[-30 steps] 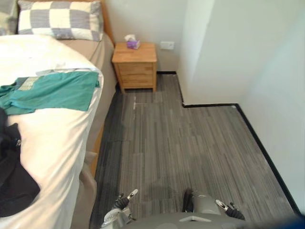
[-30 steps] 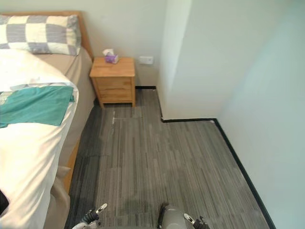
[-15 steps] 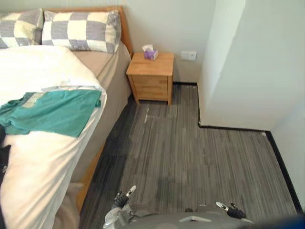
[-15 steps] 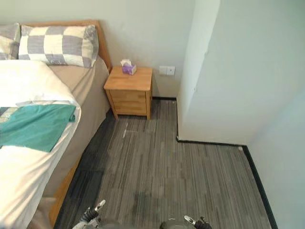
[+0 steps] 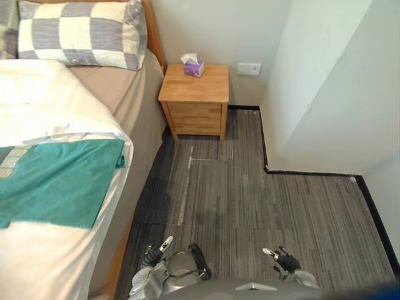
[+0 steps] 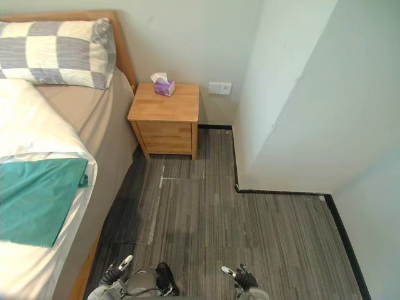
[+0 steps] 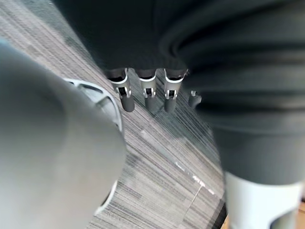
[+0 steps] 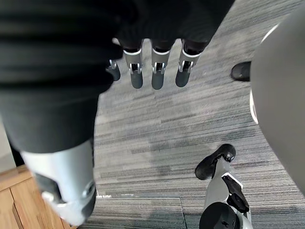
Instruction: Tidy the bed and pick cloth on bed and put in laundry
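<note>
**Two hands empty, green cloth [image 5: 59, 181] lying on the bed [image 5: 134, 106]**

Both hands hang low at the near edge of the scene, well apart from each other. The left hand [image 5: 153, 255] and the right hand [image 5: 282, 257] are over the grey striped floor [image 5: 269, 206]. In the wrist views each hand's fingers [image 7: 146, 93] point straight down, relaxed, open on nothing. Farther off to the left, the green cloth lies flat on the white duvet [image 5: 44, 100], near the bed's edge. Beyond it a checked pillow [image 5: 78, 34] rests at the head of the bed. A wooden nightstand [image 5: 195, 100] carrying a tissue box [image 5: 193, 67] stands just beside the bed, against the wall [image 5: 206, 25].
</note>
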Tool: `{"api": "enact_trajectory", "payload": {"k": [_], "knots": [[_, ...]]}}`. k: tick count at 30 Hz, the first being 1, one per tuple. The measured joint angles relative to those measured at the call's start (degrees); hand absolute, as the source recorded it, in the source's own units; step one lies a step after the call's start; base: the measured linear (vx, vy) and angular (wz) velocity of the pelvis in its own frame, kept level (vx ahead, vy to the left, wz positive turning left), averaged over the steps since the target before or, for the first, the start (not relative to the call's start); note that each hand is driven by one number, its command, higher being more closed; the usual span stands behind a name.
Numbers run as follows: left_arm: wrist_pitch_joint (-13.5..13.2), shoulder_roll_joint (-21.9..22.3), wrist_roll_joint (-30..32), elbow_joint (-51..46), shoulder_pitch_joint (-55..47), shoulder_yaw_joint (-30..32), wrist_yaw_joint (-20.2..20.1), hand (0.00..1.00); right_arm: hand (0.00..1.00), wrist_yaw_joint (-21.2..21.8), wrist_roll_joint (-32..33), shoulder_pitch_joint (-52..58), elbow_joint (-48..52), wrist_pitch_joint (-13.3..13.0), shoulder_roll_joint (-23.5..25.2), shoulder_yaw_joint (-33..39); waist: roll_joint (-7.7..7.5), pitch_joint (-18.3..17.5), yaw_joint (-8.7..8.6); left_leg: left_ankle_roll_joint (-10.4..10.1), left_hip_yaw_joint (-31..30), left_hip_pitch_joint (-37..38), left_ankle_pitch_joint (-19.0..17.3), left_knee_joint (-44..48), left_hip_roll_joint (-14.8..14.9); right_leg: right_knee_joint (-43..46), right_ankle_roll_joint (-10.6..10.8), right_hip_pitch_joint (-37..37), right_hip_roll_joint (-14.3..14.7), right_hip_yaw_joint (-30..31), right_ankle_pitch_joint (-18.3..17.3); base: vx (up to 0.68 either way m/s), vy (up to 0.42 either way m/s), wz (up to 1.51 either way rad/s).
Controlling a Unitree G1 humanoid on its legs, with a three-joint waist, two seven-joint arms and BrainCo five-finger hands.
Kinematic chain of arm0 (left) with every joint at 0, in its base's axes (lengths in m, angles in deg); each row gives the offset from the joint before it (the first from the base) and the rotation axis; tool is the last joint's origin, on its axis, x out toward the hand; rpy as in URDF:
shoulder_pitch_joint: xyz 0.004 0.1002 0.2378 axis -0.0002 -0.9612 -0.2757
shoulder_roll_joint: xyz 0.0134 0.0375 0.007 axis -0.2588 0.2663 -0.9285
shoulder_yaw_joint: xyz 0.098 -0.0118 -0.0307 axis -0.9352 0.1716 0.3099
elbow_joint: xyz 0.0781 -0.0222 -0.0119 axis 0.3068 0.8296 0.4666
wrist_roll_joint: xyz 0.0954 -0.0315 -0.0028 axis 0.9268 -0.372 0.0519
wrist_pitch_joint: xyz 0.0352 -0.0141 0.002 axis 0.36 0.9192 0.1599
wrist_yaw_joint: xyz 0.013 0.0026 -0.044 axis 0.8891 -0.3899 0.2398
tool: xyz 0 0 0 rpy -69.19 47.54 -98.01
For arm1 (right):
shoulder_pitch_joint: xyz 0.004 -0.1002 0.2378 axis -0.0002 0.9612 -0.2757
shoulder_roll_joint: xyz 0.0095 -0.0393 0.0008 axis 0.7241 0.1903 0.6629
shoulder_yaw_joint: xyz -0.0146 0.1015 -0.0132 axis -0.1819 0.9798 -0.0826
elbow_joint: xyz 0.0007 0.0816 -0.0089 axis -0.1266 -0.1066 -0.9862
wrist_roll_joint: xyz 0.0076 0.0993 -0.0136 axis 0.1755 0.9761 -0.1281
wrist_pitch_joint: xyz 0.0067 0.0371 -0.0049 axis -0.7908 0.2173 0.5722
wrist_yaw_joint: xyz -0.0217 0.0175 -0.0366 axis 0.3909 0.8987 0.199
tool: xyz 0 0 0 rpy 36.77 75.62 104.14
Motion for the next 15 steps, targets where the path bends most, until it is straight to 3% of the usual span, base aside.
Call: {"api": "enact_trajectory", "payload": {"k": [3, 4, 5, 6, 8, 10, 12, 13, 15], "knots": [[0.8, -1.3, 2.7, 3.4, 0.3, -0.9, 0.0, 0.0, 0.0, 0.0, -0.4, 0.0, -2.7, 0.0, -0.1, 2.2, -0.58, -2.0, -0.92, 0.0, -1.1, 3.7, 0.5, -7.2, -4.4, 12.4, 0.6, -4.8, -2.5, -0.3, 0.1, 0.19, 0.202, 0.14], [0.8, -1.7, 3.7, 3.9, 0.4, -1.5, -0.1, 0.0, 0.0, 0.0, -0.3, -0.1, -2.7, -0.2, -0.4, 2.9, -0.58, -2.1, -1.5, 0.0, -1.6, 5.5, 0.8, -9.4, -5.4, 20.0, 1.4, -7.8, -3.8, -0.4, -0.1, 0.18, 0.162, 0.48], [0.6, -2.4, 5.4, 4.0, 0.4, -2.5, -0.1, 0.0, 0.0, -0.1, -0.3, -0.1, -2.7, -0.8, -0.6, 3.4, -1.13, -1.8, -1.79, 0.0, -2.5, 8.1, 0.6, -11.6, -7.1, 32.4, 4.0, -12.2, -6.6, -0.3, 1.6, 0.19, 0.121, 0.5], [0.5, -3.2, 6.7, 4.1, 0.4, -3.1, -0.1, 0.0, 0.0, -0.1, -0.4, 0.0, -2.9, -1.0, -0.4, 4.2, -1.25, -1.5, -2.19, -0.2, -2.8, 10.3, 0.1, -12.3, -8.1, 42.0, 4.0, -15.6, -8.9, -0.4, 1.2, 0.19, 0.1, 0.43], [0.4, -3.7, 7.0, 4.3, 0.4, -3.4, -0.1, 0.0, 0.0, -0.3, -0.5, -0.6, -3.2, -1.9, -0.6, 3.9, -1.66, -1.5, -2.16, -1.3, -3.0, 14.6, -0.6, -14.0, -8.6, 49.5, 2.0, -19.4, -10.9, -3.5, -3.5, 0.21, 0.07, 0.22], [0.5, -4.3, 6.8, 5.1, 0.4, -4.7, -0.1, 0.0, 0.0, -0.2, -0.4, -1.5, -3.8, -2.6, -0.5, 3.7, -1.19, -1.5, -2.8, -2.3, -3.7, 17.6, -0.8, -15.8, -7.8, 46.4, 1.5, -21.6, -9.5, -7.4, -6.0, 0.23, 0.025, 0.22], [0.9, -4.6, 6.7, 6.2, 1.5, -6.5, -0.2, 0.0, 0.0, 0.2, -0.2, -2.1, -3.7, -3.0, -0.5, 3.5, -0.29, -1.3, -3.58, -3.6, -5.8, 18.4, -1.4, -15.9, -5.7, 38.1, 1.6, -23.7, -6.0, -9.9, -6.4, 0.25, -0.062, 0.4], [1.0, -4.7, 6.4, 6.2, 1.8, -7.7, -0.3, 0.0, 0.0, 0.5, -0.1, -2.2, -3.7, -3.5, -0.7, 3.1, 0.06, -1.1, -3.99, -4.3, -7.2, 18.4, -1.7, -16.0, -4.3, 30.9, 1.9, -25.2, -3.7, -10.6, -5.7, 0.3, -0.122, 0.58], [1.0, -4.1, 6.4, 6.4, 2.1, -7.7, -0.4, 0.0, 0.0, 1.0, 0.2, -2.4, -3.5, -4.6, -0.9, 2.1, 0.09, -0.9, -4.47, -5.7, -9.5, 18.7, -1.3, -16.0, -2.7, 17.5, 1.6, -27.3, -1.3, -10.7, 0.4, 0.41, -0.199, 0.7]]}}
